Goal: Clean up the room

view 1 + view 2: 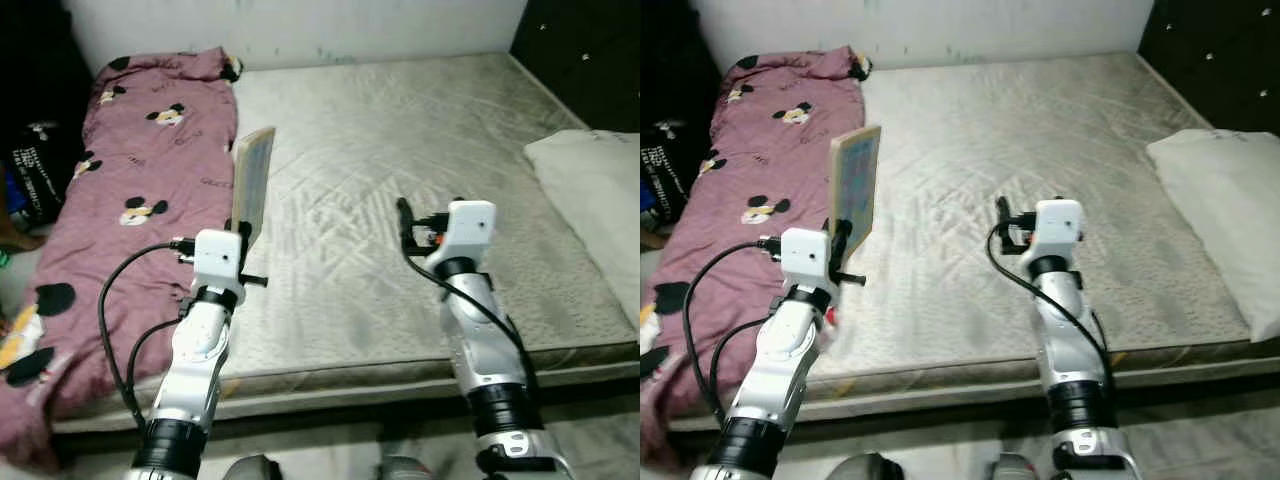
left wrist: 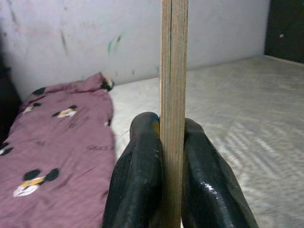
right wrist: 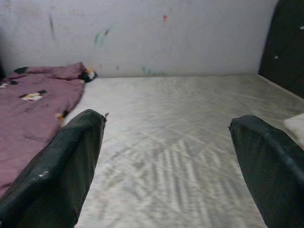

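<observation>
Two left fingers (image 2: 137, 175) pinch the thin board (image 2: 173, 95) upright between them; it could slip or tip. Right fingers (image 3: 61, 175) gape empty.

Head cams look down at bed (image 1: 400, 150); wrist cams skim it.
</observation>
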